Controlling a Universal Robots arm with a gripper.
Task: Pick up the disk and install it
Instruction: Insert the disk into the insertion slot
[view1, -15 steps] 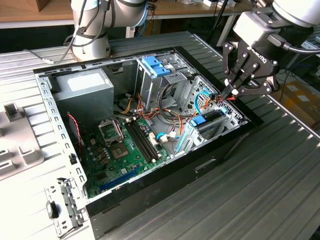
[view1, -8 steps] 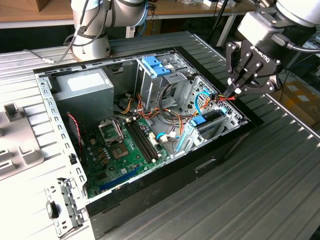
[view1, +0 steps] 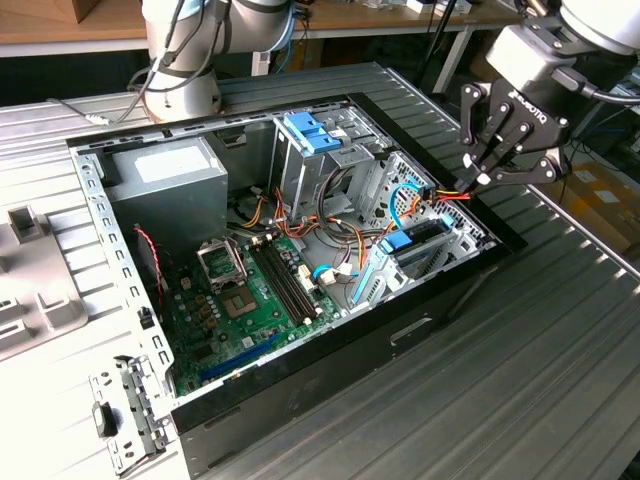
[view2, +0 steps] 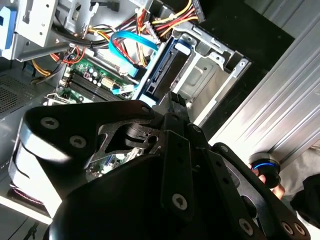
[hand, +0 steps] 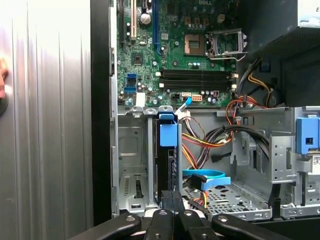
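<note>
The disk (hand: 168, 150) stands on edge in the drive cage (hand: 145, 160) at the case's (view1: 330, 340) front corner, blue tab toward the motherboard (hand: 180, 55). The claw (view1: 487, 165), pressed together and empty, hangs just past the disk's far end, in line with its long axis.

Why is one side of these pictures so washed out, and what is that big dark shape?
In the first wrist view, glare whitens the ribbed metal table. In the second wrist view, the black gripper looms close and dark, while the open computer case behind stays bright. The exterior view is washed out at the left and darker at the right.
</note>
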